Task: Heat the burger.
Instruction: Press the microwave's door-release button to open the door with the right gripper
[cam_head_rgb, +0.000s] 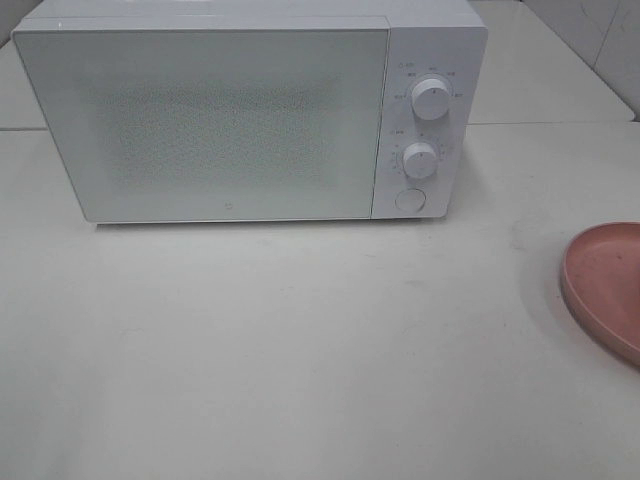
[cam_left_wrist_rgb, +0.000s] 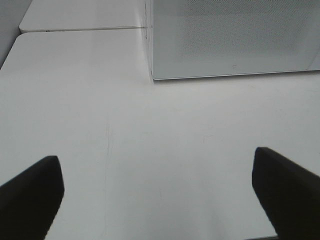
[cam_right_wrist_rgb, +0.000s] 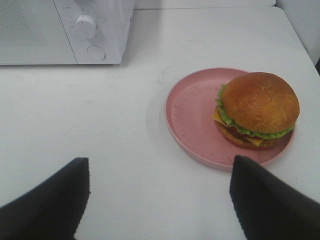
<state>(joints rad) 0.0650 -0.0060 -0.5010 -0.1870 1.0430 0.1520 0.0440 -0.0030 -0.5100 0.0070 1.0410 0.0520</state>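
White table (cam_head_rgb: 300, 350): everything I see sits on it.
Microwave (cam_head_rgb: 220, 120): at the back, door closed.
Pink plate (cam_right_wrist_rgb: 190, 115): off to the right.
Burger (cam_right_wrist_rgb: 259, 107): on that plate, toward one side.
Left gripper (cam_left_wrist_rgb: 155, 157): fingers spread wide, holding nothing.
Right gripper (cam_right_wrist_rgb: 160, 161): apart too, empty, near the plate.

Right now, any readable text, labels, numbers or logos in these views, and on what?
Nothing legible anywhere.
Marks ringing the upper round white dial of the white box-shaped microwave oven: too blurred to read.
Marks ringing the lower round white dial: same.
Tiny grey mark low on the microwave door: unreadable.
Round pink speckled plate, brown-bun burger: no text.
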